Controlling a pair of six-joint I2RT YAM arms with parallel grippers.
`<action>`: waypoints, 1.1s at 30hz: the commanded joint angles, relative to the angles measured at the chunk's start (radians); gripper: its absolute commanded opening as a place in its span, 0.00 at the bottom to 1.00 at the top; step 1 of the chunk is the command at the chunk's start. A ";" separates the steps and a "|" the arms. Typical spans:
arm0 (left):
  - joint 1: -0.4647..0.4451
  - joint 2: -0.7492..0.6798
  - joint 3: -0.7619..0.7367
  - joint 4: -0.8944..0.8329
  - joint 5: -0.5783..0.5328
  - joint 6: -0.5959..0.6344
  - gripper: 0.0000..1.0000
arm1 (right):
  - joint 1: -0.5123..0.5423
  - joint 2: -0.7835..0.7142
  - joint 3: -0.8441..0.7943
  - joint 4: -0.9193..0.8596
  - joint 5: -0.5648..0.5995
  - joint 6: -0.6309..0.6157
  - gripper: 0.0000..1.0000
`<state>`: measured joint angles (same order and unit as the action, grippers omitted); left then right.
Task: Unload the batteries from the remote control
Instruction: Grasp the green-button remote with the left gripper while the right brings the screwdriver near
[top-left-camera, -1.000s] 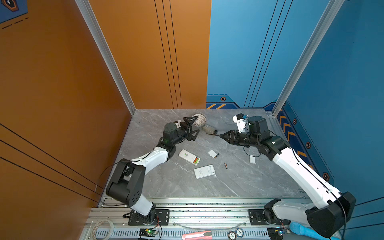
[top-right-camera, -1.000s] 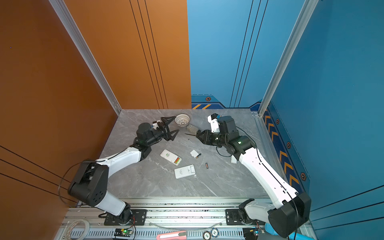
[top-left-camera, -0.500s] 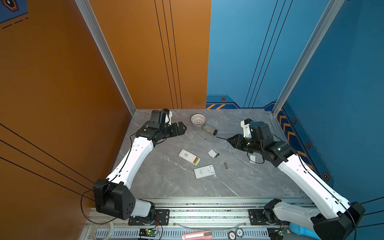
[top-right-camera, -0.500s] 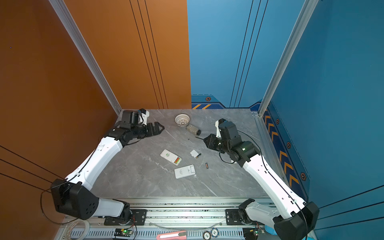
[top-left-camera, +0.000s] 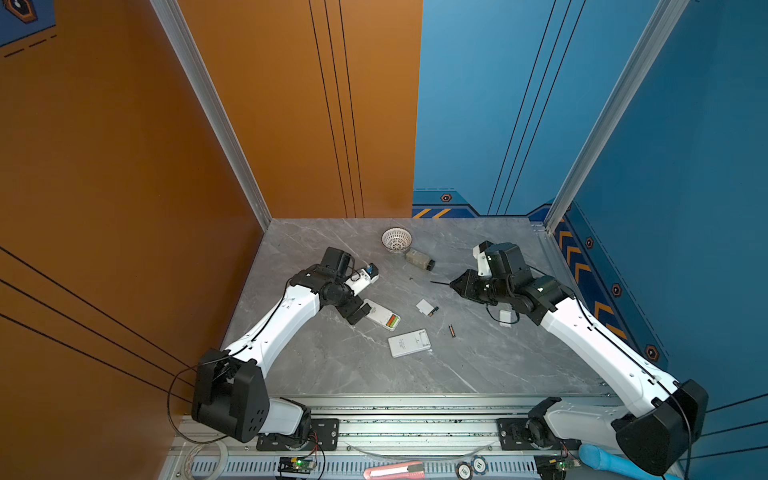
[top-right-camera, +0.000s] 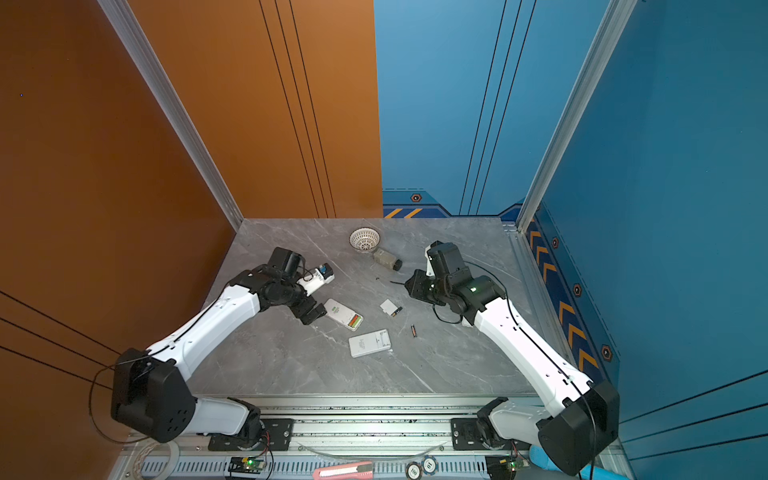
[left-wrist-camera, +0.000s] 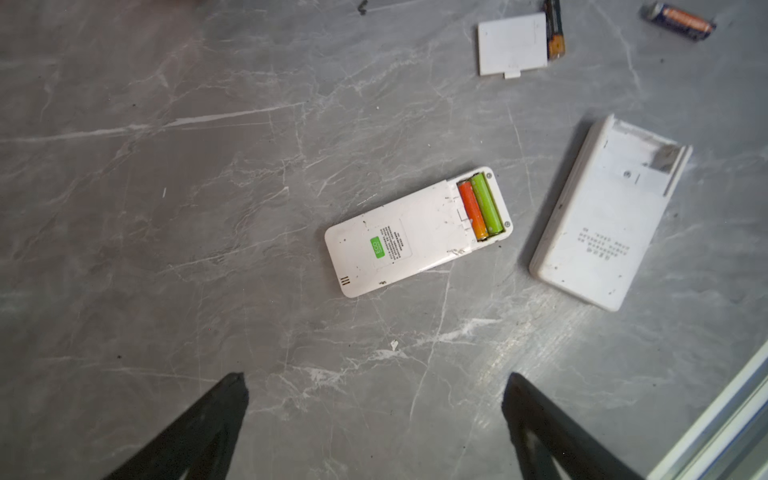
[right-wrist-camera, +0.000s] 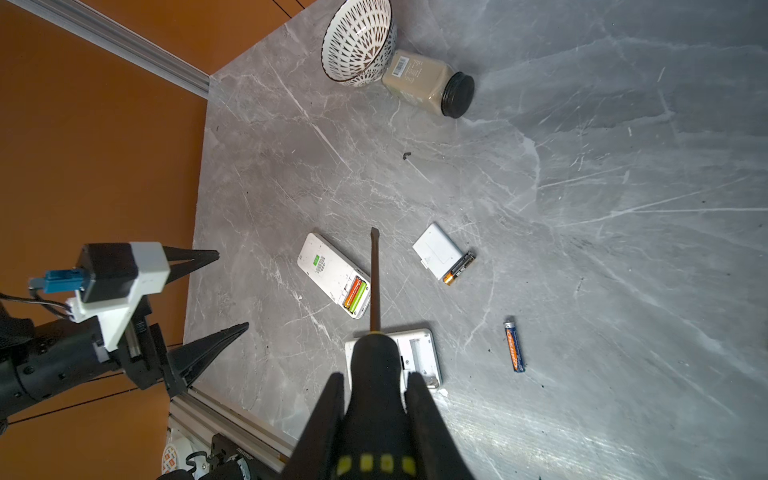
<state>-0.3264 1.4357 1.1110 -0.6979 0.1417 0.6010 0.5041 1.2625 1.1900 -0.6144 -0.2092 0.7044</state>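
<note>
Batteries (left-wrist-camera: 486, 205) in remote (left-wrist-camera: 399, 245), held screwdriver (right-wrist-camera: 376, 282), cover (left-wrist-camera: 512, 43), jar (right-wrist-camera: 424, 81)

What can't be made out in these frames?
- Second remote: right wrist view, screwdriver handle covers much of it.
- Battery by the cover: left wrist view, cut off by the frame edge.
- Black speck: right wrist view, too small to identify.
- White piece: in a top view, too small to identify.

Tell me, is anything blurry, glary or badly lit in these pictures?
Left wrist view: the remote and its two batteries are crisp, the dark jaws at the edge soft, with a pale sheen on the table. Right wrist view: the screwdriver handle near the lens blurs; the loose battery is sharp. Both top views: even light, faint shadows.
</note>
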 joint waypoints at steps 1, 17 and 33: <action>0.009 0.063 -0.002 -0.026 -0.011 0.225 0.98 | -0.003 0.007 0.040 -0.002 -0.027 -0.016 0.00; -0.024 0.369 0.164 -0.009 -0.022 0.480 0.98 | -0.002 -0.013 -0.021 -0.003 -0.033 0.007 0.00; -0.072 0.521 0.241 -0.064 0.019 0.484 0.97 | -0.016 -0.052 -0.058 0.007 -0.051 0.027 0.00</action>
<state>-0.3943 1.9625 1.3525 -0.7033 0.1345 1.0870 0.4969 1.2476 1.1355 -0.6121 -0.2581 0.7158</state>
